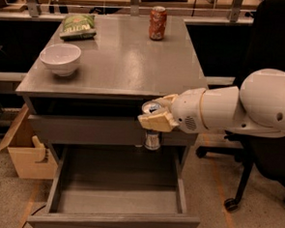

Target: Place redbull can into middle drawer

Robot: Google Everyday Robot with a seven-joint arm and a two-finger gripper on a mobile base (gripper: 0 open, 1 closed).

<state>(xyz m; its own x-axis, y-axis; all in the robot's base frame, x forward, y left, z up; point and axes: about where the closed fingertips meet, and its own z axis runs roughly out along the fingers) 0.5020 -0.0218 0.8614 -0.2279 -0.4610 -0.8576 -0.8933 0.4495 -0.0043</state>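
My gripper (153, 117) is shut on the redbull can (152, 139), a slim can with a shiny silver lid. It holds the can upright in front of the cabinet's upper drawer face, above the back of the open middle drawer (115, 196). The can hangs in the air over the drawer's rear part, not touching its floor. The drawer is pulled out wide and holds nothing. My white arm reaches in from the right.
On the grey cabinet top (121, 61) stand a white bowl (60, 58), a green chip bag (78, 26) and an orange-red soda can (157, 23). A cardboard box (26, 152) sits on the floor at the left. A black office chair (265, 162) stands at the right.
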